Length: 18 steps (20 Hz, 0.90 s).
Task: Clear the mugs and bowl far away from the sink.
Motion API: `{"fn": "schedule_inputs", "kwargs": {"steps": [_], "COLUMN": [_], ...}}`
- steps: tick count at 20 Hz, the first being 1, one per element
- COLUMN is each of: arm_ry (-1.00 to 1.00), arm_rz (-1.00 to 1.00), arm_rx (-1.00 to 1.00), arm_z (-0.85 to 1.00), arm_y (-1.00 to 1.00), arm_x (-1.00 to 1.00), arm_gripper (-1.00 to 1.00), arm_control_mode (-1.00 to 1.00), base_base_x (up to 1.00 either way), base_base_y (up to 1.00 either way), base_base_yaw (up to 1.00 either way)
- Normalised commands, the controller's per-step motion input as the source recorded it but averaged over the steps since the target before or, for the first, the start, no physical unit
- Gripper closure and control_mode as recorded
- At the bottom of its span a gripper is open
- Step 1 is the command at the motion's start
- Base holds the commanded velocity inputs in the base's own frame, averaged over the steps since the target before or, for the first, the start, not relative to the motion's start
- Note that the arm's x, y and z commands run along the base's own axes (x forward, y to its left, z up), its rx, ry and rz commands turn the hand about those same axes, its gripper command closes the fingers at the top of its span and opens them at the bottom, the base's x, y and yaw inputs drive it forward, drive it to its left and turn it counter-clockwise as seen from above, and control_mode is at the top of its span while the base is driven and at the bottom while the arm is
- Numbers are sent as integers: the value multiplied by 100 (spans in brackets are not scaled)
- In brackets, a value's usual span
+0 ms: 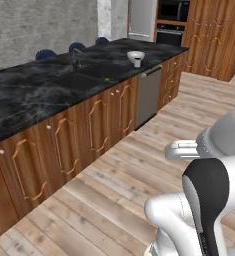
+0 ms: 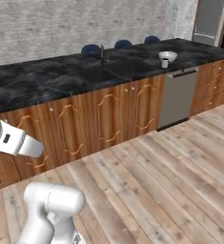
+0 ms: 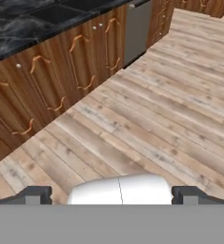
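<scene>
The white bowl [image 1: 135,54] [image 2: 168,55] sits on the black stone counter [image 1: 34,95], to the right of the sink [image 1: 89,75] [image 2: 108,70]. A small white mug [image 1: 137,63] [image 2: 165,63] stands right in front of the bowl, touching or nearly touching it. The sink's thin dark faucet [image 1: 75,56] [image 2: 103,52] rises behind the basins. My gripper [image 3: 112,195] is open, its fingertips [image 3: 35,194] far apart with nothing between them. It hangs over the wooden floor, well short of the counter and far from the bowl.
A small green ball [image 1: 107,79] lies in the sink. Wooden cabinet doors [image 1: 64,145] and a steel dishwasher front [image 1: 148,95] [image 2: 178,97] face me below the counter. Blue chair backs [image 2: 91,48] show behind it. Wide plank floor [image 3: 156,119] lies between me and the cabinets.
</scene>
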Motion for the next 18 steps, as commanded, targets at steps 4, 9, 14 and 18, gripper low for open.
{"fn": "schedule_inputs", "kwargs": {"steps": [4, 9, 14, 18], "arm_ry": [0, 0, 0, 0], "arm_rz": [0, 0, 0, 0], "arm_rx": [0, 0, 0, 0], "arm_z": [0, 0, 0, 0], "arm_y": [0, 0, 0, 0], "arm_x": [0, 0, 0, 0], "arm_gripper": [-100, -100, -100, -100], "arm_control_mode": [100, 100, 100, 100], "base_base_x": [100, 89, 100, 100], "base_base_y": [-77, -100, -98, -85], "base_base_yaw": [27, 0, 7, 19]}}
